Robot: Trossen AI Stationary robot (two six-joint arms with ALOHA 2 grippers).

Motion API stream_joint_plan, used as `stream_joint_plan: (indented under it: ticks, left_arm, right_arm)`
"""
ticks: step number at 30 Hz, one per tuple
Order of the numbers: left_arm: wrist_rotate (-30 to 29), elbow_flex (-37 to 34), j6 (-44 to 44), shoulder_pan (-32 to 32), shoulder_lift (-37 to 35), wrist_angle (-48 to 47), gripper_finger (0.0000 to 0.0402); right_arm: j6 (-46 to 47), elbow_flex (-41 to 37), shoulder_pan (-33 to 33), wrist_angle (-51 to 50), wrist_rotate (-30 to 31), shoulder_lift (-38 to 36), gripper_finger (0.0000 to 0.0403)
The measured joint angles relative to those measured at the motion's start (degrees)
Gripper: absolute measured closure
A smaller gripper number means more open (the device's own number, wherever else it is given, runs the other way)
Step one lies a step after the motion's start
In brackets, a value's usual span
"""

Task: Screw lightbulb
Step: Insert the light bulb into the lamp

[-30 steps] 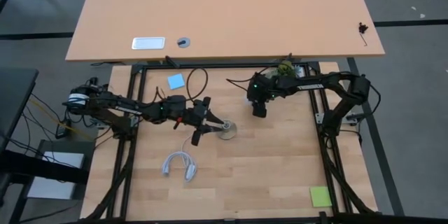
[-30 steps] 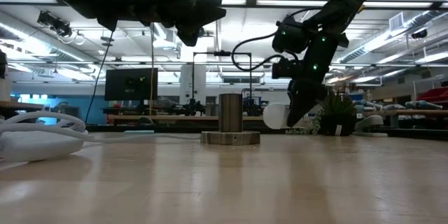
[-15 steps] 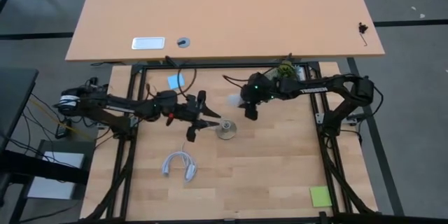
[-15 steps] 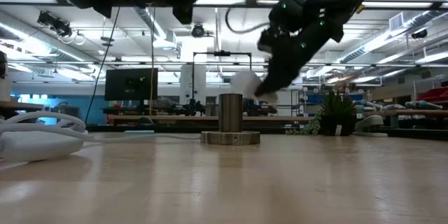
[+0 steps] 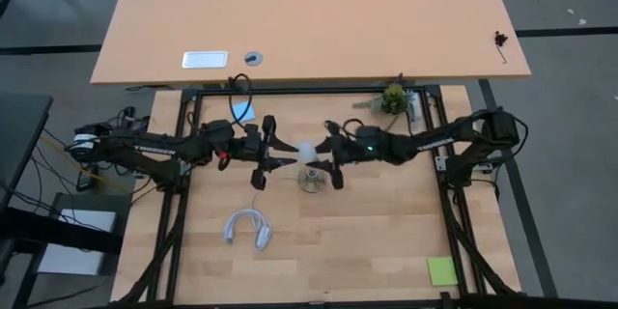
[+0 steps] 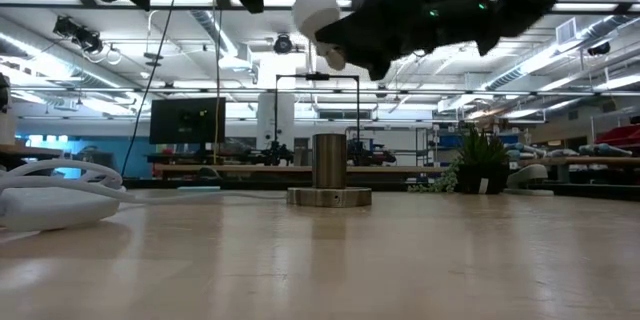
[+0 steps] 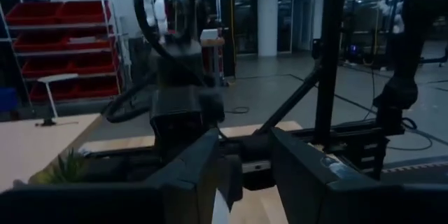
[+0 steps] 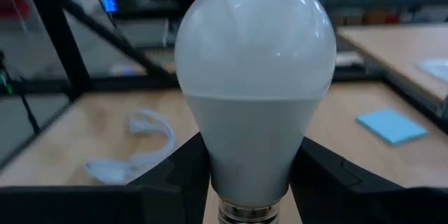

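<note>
One lightbulb (image 8: 253,77), one socket (image 6: 329,172)

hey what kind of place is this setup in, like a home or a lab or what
Most likely a robotics lab or workshop. Beyond the wooden table the low view shows a big open hall with ceiling strip lights and workbenches, and the left wrist view shows red storage bins on shelving.

Right hand (image 6: 345,40) grips lightbulb (image 6: 317,12) above socket (image 6: 329,172).

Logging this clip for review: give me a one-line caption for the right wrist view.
Right hand grips a white frosted pear-shaped lightbulb near its silvery base, above the wooden table.
</note>
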Motion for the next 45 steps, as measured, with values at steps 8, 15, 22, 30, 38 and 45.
stream_joint_plan:
  ticks: [8, 15, 22, 30, 38, 45]
  left_arm:
    - [-3.06, 0.01, 1.67, -0.01, 2.29, 1.47, 0.0269]
    - [-3.64, 0.04, 1.75, 0.01, 6.74, 8.05, 0.0269]
    - [-4.35, 0.15, 2.76, 0.00, 6.71, 8.24, 0.0269]
    - [-6.71, 0.17, 2.99, -0.01, 6.82, 4.90, 0.0269]
    - [-8.16, 0.22, 3.00, 0.00, 8.53, 3.22, 0.0269]
    - [-9.50, 0.17, 4.09, 0.08, 11.31, 6.15, 0.0269]
  right_arm:
    - [4.64, -10.94, 0.51, 21.36, 5.67, 1.12, 0.0231]
    - [4.82, -10.08, 1.30, 34.88, 5.97, 13.23, 0.0231]
    - [7.65, -9.16, 1.24, 48.61, 5.75, 25.89, 0.0231]
    - [7.81, -5.55, 1.30, 48.87, 5.55, 29.45, 0.0231]
    - [6.89, -5.97, 1.41, 48.38, 5.49, 30.14, 0.0231]
    - [6.27, -7.52, 1.80, 48.58, 5.49, 30.12, 0.0231]
